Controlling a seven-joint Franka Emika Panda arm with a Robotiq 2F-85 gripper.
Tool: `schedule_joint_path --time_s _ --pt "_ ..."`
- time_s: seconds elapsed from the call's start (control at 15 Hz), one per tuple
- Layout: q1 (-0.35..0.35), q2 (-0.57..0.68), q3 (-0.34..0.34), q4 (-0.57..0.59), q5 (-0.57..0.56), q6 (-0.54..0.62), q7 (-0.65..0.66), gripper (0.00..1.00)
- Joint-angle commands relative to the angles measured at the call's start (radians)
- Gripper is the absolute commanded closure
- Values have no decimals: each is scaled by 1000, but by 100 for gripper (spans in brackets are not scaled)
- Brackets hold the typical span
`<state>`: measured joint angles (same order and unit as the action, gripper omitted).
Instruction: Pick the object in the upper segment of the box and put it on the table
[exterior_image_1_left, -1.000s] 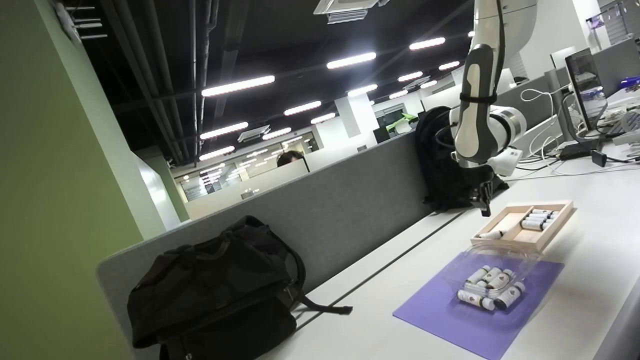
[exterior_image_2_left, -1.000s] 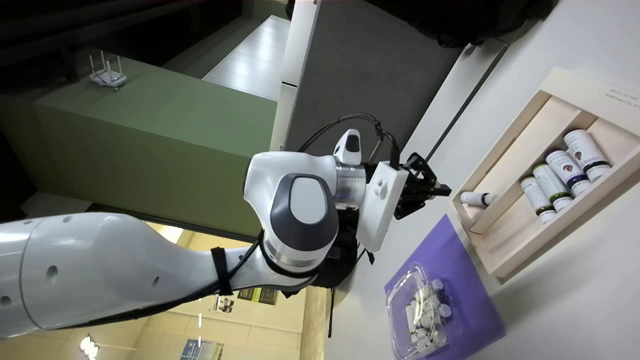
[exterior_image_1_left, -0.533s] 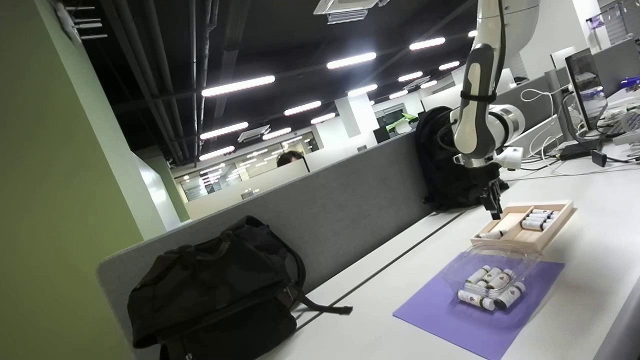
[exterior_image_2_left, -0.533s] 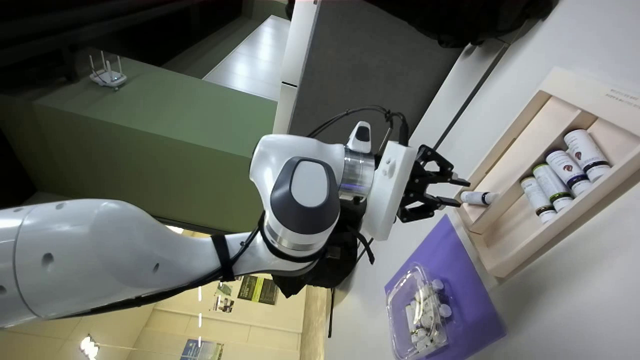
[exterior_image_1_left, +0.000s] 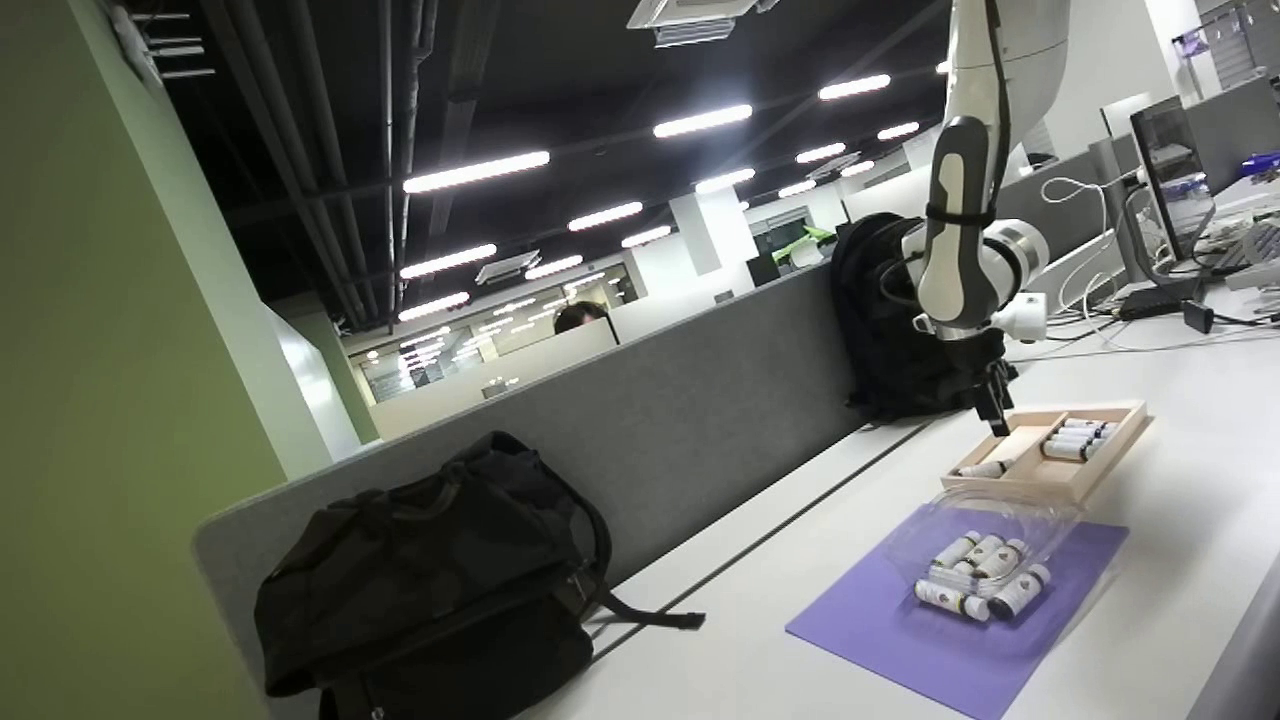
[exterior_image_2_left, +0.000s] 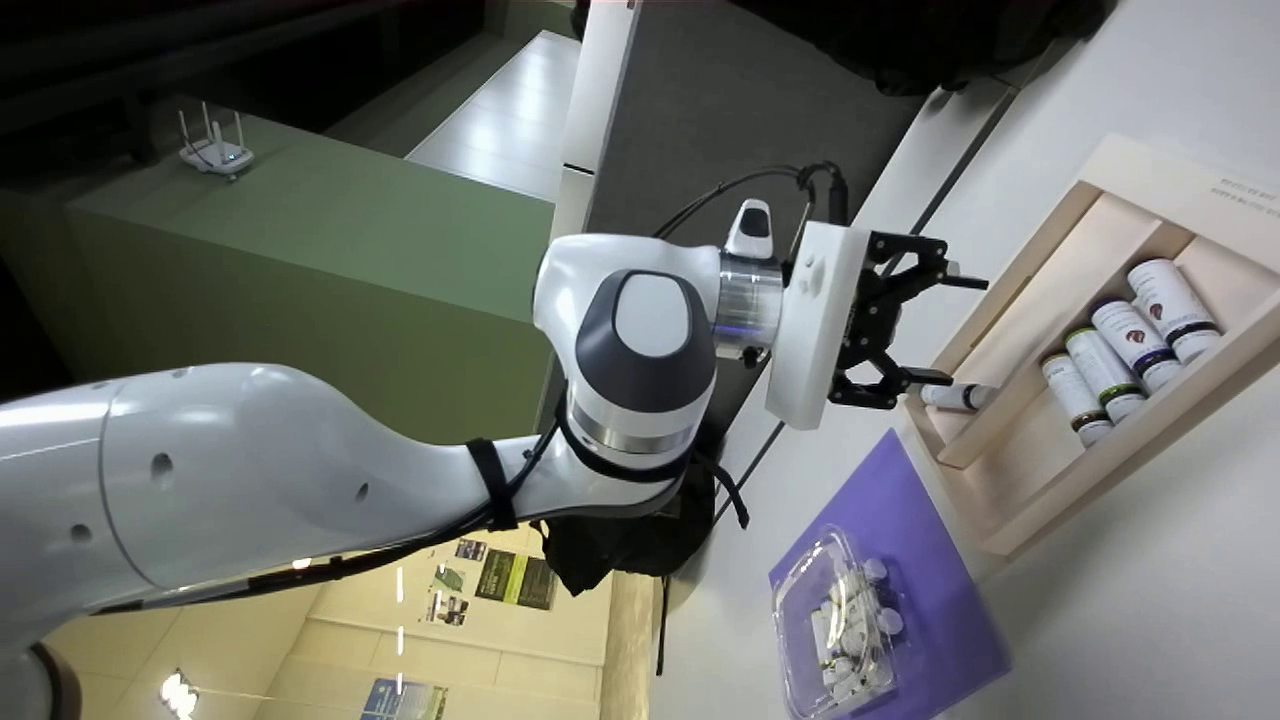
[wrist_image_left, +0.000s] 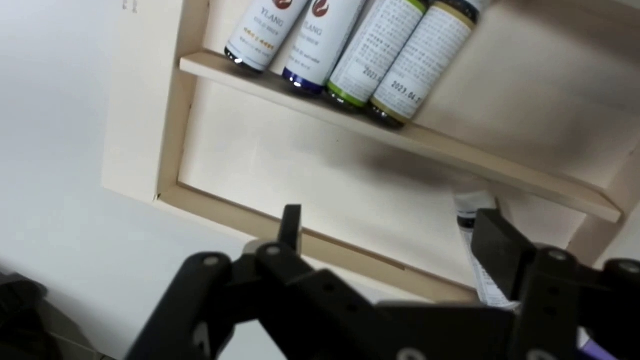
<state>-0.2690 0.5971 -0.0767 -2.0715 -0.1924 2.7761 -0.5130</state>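
Note:
The light-wood box (wrist_image_left: 132, 100) lies on the pale table (exterior_image_2_left: 1150, 600), split by a thin wall. A single white bottle (wrist_image_left: 487, 287) with a black band lies at one end of one segment; the same bottle (exterior_image_2_left: 945, 396) shows in an exterior view. Several white-labelled bottles (wrist_image_left: 380, 55) lie side by side in the segment across the wall, uppermost in the wrist view. My gripper (wrist_image_left: 390, 217) hangs above the single bottle's segment, jaws wide apart with nothing between them. In the wrist view a finger (wrist_image_left: 500, 245) covers part of the single bottle.
A purple mat (exterior_image_1_left: 870, 625) beside the box carries a clear plastic container (exterior_image_2_left: 785, 610) with more small bottles. A black backpack (exterior_image_1_left: 430, 600) leans on the grey partition (exterior_image_1_left: 720, 400), and another dark bag (exterior_image_1_left: 860, 330) stands behind the arm. A monitor (exterior_image_1_left: 1170, 190) and cables stand farther along.
The gripper has gone from shut to wide open. The arm has moved across toward the box, so the gripper now stands over it. The bottles and box have stayed put.

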Motion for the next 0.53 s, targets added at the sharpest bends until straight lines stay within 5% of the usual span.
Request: schedule_joint_path --time_s 0.0,0.07,0.47 --pt "-7 -1 9 2 -14 -3 11 10" --pt "-18 7 23 11 -13 -16 -15 3" --pt "-37 67 61 22 -32 45 -128 0"
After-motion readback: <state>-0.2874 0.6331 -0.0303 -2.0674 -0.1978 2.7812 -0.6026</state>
